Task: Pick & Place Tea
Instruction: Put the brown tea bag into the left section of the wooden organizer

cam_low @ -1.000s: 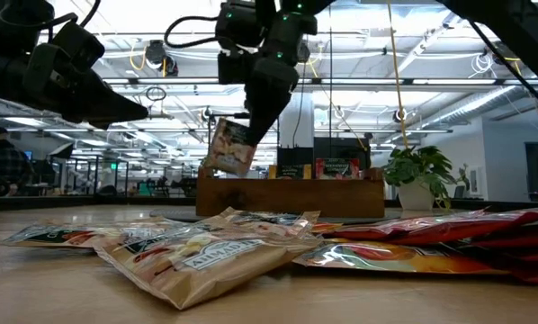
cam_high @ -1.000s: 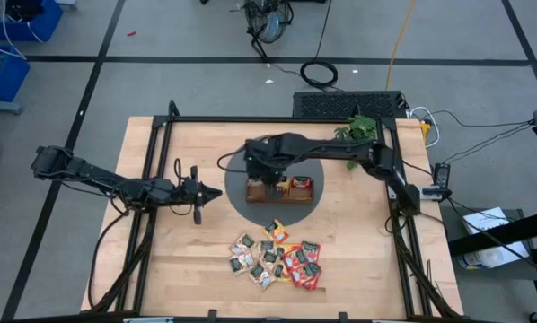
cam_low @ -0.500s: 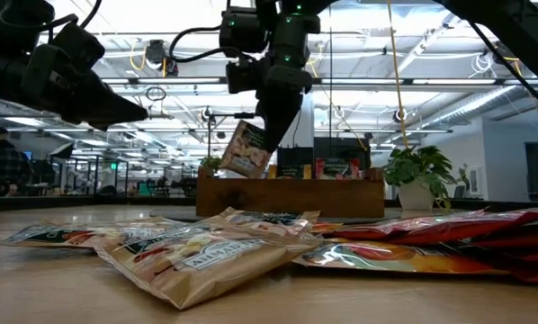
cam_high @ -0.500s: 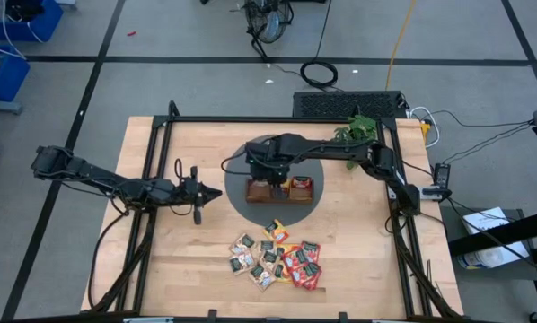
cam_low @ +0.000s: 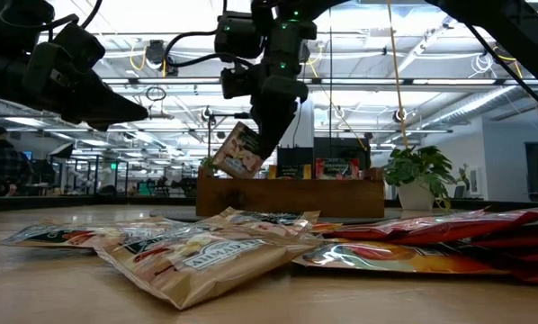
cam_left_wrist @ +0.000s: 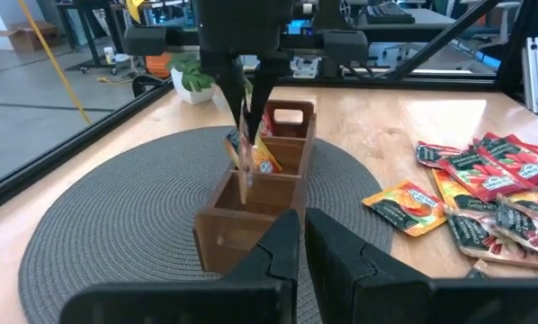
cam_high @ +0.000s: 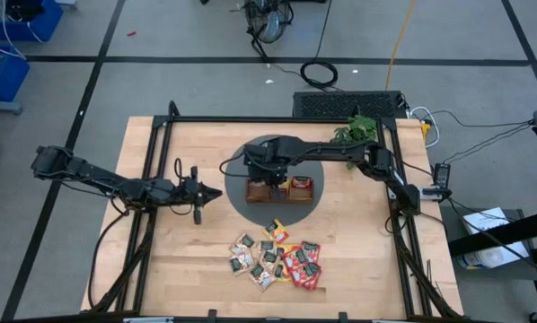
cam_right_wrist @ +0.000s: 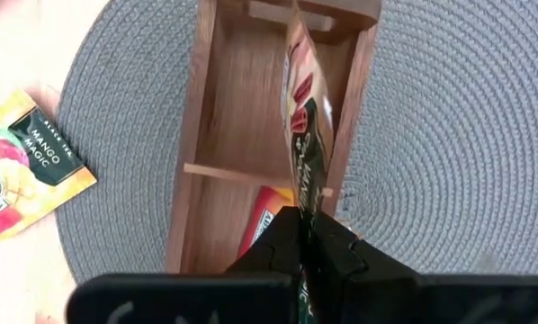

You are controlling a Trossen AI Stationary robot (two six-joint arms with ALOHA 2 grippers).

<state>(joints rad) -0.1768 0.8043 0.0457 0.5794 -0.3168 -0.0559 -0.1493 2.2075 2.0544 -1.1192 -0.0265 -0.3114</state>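
From above, I see my right gripper (cam_high: 265, 176) reaching across the round grey mat (cam_high: 237, 205) to hang over the left end of the wooden tray (cam_high: 278, 190), while the left gripper (cam_high: 207, 193) waits beside the mat's left edge, its fingers drawn nearly together with nothing in them. The loose tea sachets (cam_high: 276, 257) lie in a heap on the table (cam_high: 170, 269) nearer its front edge, well apart from the tray, tan ones to the left and red ones to the right, with one orange-yellow packet at the top of the heap. Down at table height, the right gripper's jaws are pinched tight on one tan sachet (cam_low: 239, 149), which hangs tilted just above the left end of the tray, and a potted plant (cam_low: 416, 178) stands off to the tray's right; the heap fills the foreground. Through the left wrist camera I look past my own near-closed fingers (cam_left_wrist: 278, 252) at the tray, where the other arm holds the sachet edge-on over the nearest compartment, and the middle compartment already has an orange-yellow sachet (cam_left_wrist: 263, 157) in it. Through the right wrist camera the gripped sachet (cam_right_wrist: 303, 135) hangs over the end compartment's bare wooden floor, and a mango sachet (cam_right_wrist: 23, 175) lies on the table just off the mat.
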